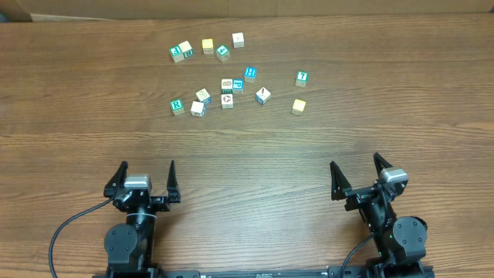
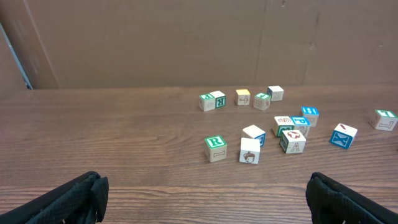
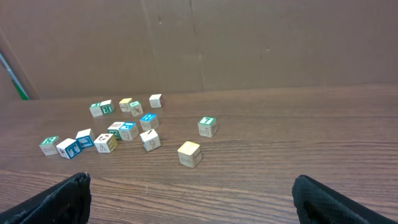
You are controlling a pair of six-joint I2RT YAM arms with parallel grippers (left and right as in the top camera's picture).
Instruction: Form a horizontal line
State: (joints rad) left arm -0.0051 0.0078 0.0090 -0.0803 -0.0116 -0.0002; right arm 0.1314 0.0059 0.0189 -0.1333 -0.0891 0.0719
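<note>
Task not begun, by my judgement: the blocks (image 1: 227, 85) lie scattered over the far middle of the table (image 1: 77, 131), with no single row formed and none held. The left gripper (image 1: 147, 166) and right gripper (image 1: 355, 160) sit at the near edge, jaws spread wide, empty, well apart from the blocks. The cubes have no long axis and sit at mixed angles. The scatter spreads wider left-right than near-far. The far five make a loose left-right run. A green block (image 1: 302, 78) and yellow block (image 1: 299, 106) stray right. All placing is left to do.
</note>
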